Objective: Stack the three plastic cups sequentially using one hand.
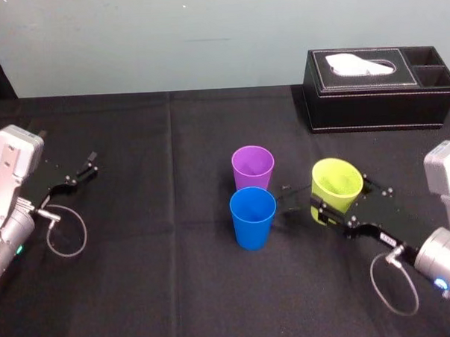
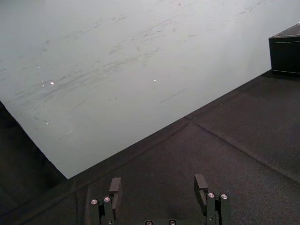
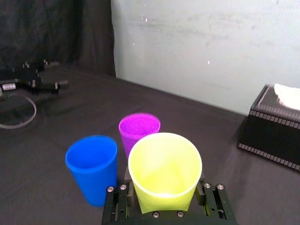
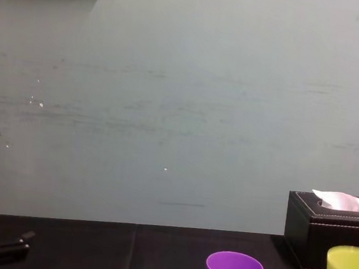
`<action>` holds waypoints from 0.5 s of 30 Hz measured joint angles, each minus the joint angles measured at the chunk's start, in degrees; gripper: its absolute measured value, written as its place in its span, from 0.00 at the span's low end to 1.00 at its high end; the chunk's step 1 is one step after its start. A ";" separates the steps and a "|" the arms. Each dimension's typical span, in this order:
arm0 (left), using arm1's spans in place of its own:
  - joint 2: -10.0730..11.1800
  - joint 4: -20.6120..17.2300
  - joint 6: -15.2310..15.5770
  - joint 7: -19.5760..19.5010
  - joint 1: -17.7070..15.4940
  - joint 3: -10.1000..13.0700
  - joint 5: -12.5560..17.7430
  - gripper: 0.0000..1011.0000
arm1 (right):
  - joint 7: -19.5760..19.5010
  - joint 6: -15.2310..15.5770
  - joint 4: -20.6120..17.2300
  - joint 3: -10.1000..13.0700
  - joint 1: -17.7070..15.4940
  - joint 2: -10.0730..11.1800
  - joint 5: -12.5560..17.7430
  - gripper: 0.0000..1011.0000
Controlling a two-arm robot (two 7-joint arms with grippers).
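My right gripper [image 1: 341, 195] is shut on the yellow-green cup [image 1: 336, 184], with a finger on each side of its wall. The cup tilts a little and its mouth faces up; in the right wrist view the same cup [image 3: 164, 171] sits between the fingers. Left of it the purple cup [image 1: 252, 166] stands upright on the black cloth. The blue cup [image 1: 253, 216] stands just in front of the purple one, almost touching it. My left gripper [image 1: 82, 172] rests open at the far left with nothing between its fingers [image 2: 115, 186].
A black tissue box [image 1: 378, 87] stands at the back right, behind the yellow-green cup. A cable loop [image 1: 66, 231] lies by the left arm. Black cloth [image 1: 163, 290] covers the table, with free room in the middle and at the front.
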 joint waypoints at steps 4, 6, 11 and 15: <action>0.00 0.00 0.00 0.00 0.00 0.00 0.00 1.00 | 0.22 2.08 -1.38 0.48 1.84 0.35 0.96 0.72; 0.00 0.00 0.00 0.00 0.00 0.00 0.00 1.00 | 0.27 3.04 -1.71 0.49 2.84 0.44 1.35 0.72; 0.00 0.00 0.00 0.00 0.00 0.00 0.00 1.00 | 0.34 5.93 -2.02 -0.40 6.94 0.58 2.05 0.72; 0.00 0.00 0.00 0.00 0.00 0.00 0.00 1.00 | 0.31 7.54 -1.79 -1.76 9.86 0.21 2.17 0.72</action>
